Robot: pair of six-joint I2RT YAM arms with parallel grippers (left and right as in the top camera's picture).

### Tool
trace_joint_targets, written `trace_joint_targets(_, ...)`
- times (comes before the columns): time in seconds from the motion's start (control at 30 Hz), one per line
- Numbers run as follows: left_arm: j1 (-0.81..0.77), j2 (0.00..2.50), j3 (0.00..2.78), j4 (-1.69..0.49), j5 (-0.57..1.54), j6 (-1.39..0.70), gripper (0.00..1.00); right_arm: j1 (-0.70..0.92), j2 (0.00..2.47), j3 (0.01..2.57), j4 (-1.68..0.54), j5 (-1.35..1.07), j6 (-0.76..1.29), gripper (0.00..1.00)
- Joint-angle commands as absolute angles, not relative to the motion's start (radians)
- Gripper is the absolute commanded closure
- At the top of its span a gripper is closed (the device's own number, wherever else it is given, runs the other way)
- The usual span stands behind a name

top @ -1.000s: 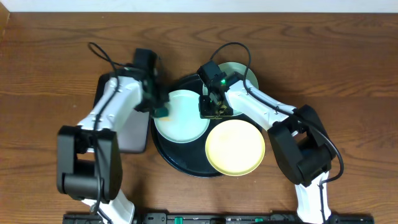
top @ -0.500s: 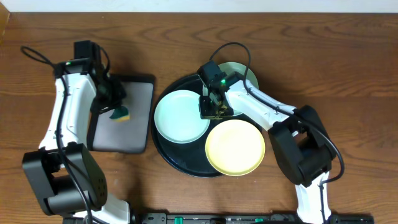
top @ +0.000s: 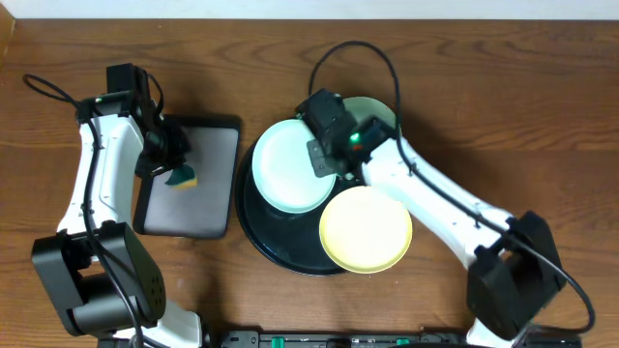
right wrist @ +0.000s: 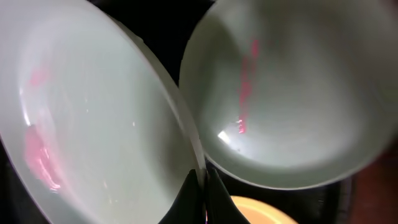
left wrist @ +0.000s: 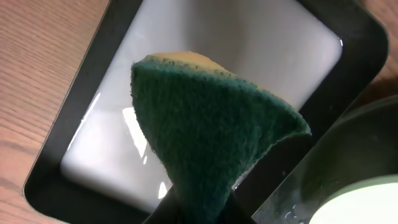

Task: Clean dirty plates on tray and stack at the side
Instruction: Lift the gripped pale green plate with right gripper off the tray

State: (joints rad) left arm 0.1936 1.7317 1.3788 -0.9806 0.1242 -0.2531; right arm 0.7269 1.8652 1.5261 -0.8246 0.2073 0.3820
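Lifting a plate away seems the step in hand. The right gripper's (right wrist: 200,180) jaws are clamped on the rim of a pale mint-green round plastic plate (right wrist: 93,124), which looks tipped up and is smeared pink to the jaws' left. Just right of them lies a second mint-green plate (right wrist: 286,93) with a pink streak, and on their near side a pale yellow round plate (top: 366,229), all over the large round glossy black tray (top: 261,242). The left gripper (top: 172,162) pinches a dark green scouring sponge with yellow backing (left wrist: 211,130); beneath its jaws lies the rectangular black tray with grey inside (left wrist: 249,50). Next, the held plate goes to the bare wood-grain tabletop (top: 542,116). No brand or writing can be read.
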Motion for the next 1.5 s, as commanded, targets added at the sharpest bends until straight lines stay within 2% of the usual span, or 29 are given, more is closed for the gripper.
trace_joint_targets(0.0,0.195,1.726,1.395,-0.979,0.115,-0.233,0.92,0.807,1.803,1.541,-0.828,0.505,0.283,0.99)
trace_joint_targets(0.2,0.195,1.726,1.391,-0.979,0.115,-0.233,0.92,0.947,1.754,1.541,-0.815,0.951,0.215,0.99)
trace_joint_targets(0.4,0.195,1.726,1.378,-0.971,0.115,-0.233,0.92,1.033,1.753,1.541,-0.786,1.231,0.159,0.99)
trace_joint_targets(0.63,0.195,1.726,1.376,-0.966,0.115,-0.233,0.92,1.072,1.752,1.541,-0.726,1.445,0.149,0.99)
trace_joint_targets(0.8,0.195,1.726,1.376,-0.963,0.115,-0.233,0.92,1.077,1.752,1.541,-0.683,1.446,0.096,0.99)
trace_joint_targets(0.93,0.195,1.726,1.376,-0.963,0.115,-0.233,0.92,1.074,1.752,1.541,-0.69,1.352,0.096,0.99)
trace_joint_targets(1.17,0.195,1.726,1.376,-0.964,0.115,-0.233,0.92,1.018,1.745,1.541,-0.693,0.939,0.188,0.99)
trace_joint_targets(1.47,0.195,1.726,1.376,-0.964,0.115,-0.233,0.92,0.751,1.599,1.541,-0.733,0.374,0.289,0.99)
